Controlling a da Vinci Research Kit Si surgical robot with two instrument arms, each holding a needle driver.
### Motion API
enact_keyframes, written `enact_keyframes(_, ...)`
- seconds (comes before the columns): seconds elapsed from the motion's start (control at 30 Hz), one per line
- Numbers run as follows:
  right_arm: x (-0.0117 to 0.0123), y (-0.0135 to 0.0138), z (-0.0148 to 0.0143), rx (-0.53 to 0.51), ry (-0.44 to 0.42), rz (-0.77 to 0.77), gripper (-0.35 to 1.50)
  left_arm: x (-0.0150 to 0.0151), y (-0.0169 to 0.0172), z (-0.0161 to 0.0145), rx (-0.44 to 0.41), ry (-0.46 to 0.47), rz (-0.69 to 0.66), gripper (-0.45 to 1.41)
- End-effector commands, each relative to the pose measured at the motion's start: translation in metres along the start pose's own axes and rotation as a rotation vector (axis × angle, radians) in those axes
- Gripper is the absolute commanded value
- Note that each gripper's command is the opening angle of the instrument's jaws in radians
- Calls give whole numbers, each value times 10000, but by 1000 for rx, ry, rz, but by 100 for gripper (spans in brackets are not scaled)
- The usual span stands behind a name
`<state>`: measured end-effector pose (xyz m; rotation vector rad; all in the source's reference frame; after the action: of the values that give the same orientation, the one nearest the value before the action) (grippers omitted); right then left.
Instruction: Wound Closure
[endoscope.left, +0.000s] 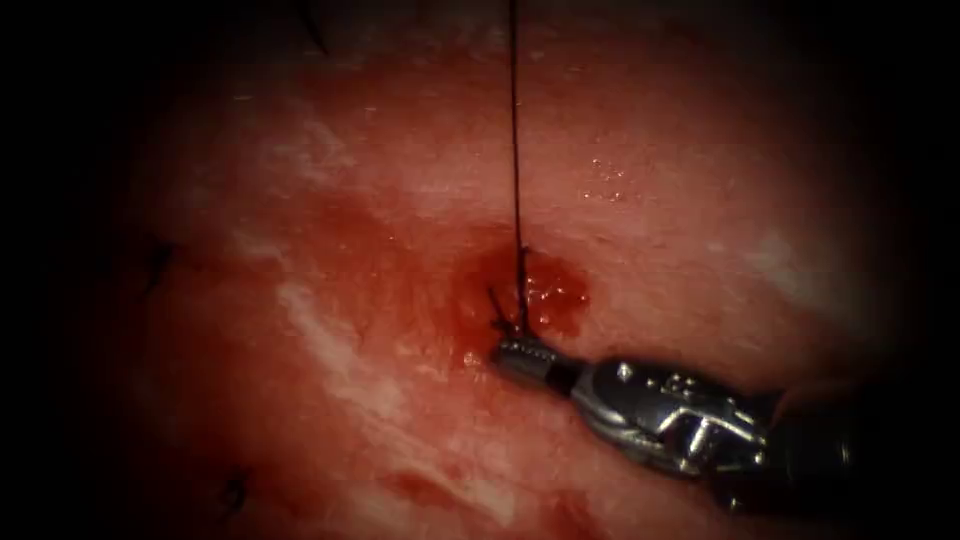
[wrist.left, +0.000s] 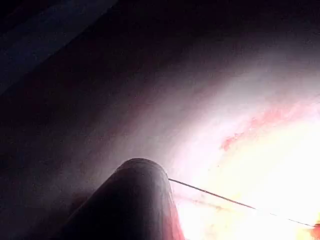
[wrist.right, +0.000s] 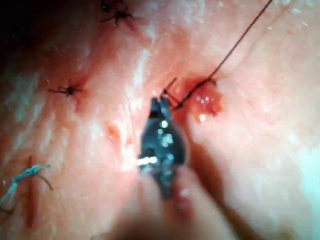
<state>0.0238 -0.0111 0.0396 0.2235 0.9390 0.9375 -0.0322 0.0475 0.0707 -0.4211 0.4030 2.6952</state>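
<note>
Thread (endoscope.left: 516, 130) runs taut and straight up from the wound, out past the upper edge of the endoscope view, rising from a wet patch of red fluid (endoscope.left: 555, 295) on the tissue (endoscope.left: 330, 190). The right pincer (endoscope.left: 520, 352) comes in from the right and sits right at the base of that strand, its jaws pressed together on what looks like a short dark tail of thread (endoscope.left: 497, 305) beside the knot – the grip point is tiny, so I judge this rather than see it plainly. In the right wrist view the same pincer (wrist.right: 161, 106) touches the dark strands where the thread (wrist.right: 240, 40) leaves the red spot. No needle can be made out near the wound.

The left wrist view shows the left arm's dark shaft (wrist.left: 135, 200) with a fine line of thread (wrist.left: 220, 198) leading away from it; its jaws are hidden, so I cannot tell their state, nor confirm that it holds the long strand.

Older stitches (wrist.right: 67, 90) sit well apart from the working site, one with a pale blue tail (wrist.right: 27, 175).

Risk from here – the strand looks tight, and too hard a pull against the pinched tail could tear the thread through the soft wet edge or snap it. The fluid could also let the short tail slip from the jaws
</note>
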Motion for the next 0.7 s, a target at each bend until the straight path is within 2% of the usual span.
enact_keyframes(0.03, -9, -5, 3, 1, 1, -14, -35, 5, 0, 10, 2, 4, 1, -45)
enact_keyframes(0.43, -9, -9, -1, 60, 79, -162, -35, 10, -22, 44, 13, -3, -5, -45)
enact_keyframes(0.47, -9, -16, -2, 92, 100, -230, -35, 9, -27, 54, 19, -6, 0, -45)
enact_keyframes(0.53, -10, -18, -2, 101, 104, -257, -35, 8, -28, 56, 20, -6, 0, -45)
enact_keyframes(0.57, -16, -24, -2, 130, 119, -343, -35, 5, -30, 64, 27, -7, 2, -45)
enact_keyframes(0.7, -25, -28, -1, 166, 124, -398, -35, -4, -34, 78, 39, -7, 9, -45)
